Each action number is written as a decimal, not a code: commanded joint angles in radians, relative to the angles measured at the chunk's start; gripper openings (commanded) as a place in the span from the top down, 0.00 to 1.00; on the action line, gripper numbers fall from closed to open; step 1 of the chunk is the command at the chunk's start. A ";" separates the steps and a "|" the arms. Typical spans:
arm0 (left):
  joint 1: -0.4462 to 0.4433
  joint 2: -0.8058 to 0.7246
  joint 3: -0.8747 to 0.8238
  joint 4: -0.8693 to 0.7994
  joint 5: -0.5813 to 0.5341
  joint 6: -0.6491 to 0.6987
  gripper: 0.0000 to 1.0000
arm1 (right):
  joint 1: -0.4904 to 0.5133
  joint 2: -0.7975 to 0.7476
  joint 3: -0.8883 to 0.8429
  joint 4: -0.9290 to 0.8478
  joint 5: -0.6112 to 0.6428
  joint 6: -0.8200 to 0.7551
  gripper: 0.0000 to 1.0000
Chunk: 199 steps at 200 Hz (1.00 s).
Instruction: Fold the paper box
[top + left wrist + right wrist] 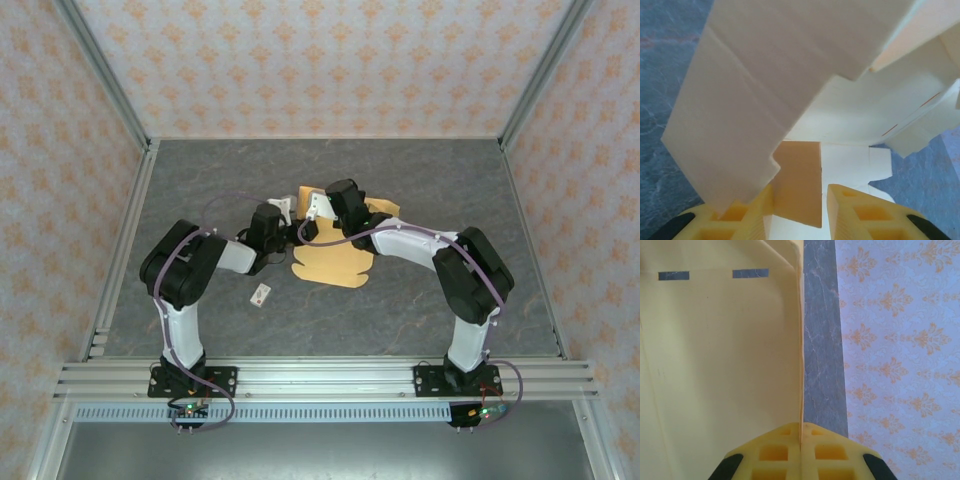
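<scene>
The paper box (335, 262) is a light orange-tan die-cut sheet lying mid-table, its far part lifted between both arms. My left gripper (289, 213) reaches in from the left. In its wrist view the yellow fingers (799, 205) stand apart around a tan flap (800, 180). The flap rests against the left finger with a gap to the right one, and pale panels (790, 75) rise above. My right gripper (801, 432) is shut on the edge of an upright box panel (720, 365) that has two slots (750, 273) near its top.
A tiny white tag (262, 294) lies on the grey table (420, 180) near the left arm's elbow. Patterned walls enclose the table on three sides, and an aluminium rail (320, 380) runs along the near edge.
</scene>
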<state>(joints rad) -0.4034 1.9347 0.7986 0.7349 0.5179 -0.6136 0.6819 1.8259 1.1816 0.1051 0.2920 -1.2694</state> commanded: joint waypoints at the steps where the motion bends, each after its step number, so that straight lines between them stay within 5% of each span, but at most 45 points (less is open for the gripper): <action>1: -0.013 0.009 0.026 0.097 0.024 -0.007 0.65 | 0.010 0.001 -0.009 -0.024 -0.008 0.015 1.00; 148: 0.111 -0.318 -0.142 -0.153 -0.105 0.170 0.46 | -0.021 -0.051 -0.043 0.000 -0.011 -0.054 1.00; 199: 0.129 -0.344 -0.059 -0.320 -0.136 0.280 0.41 | -0.022 -0.045 -0.052 0.039 -0.011 -0.084 1.00</action>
<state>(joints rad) -0.2829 1.5829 0.6888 0.5068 0.4057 -0.4175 0.6666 1.8091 1.1481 0.1070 0.2836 -1.3258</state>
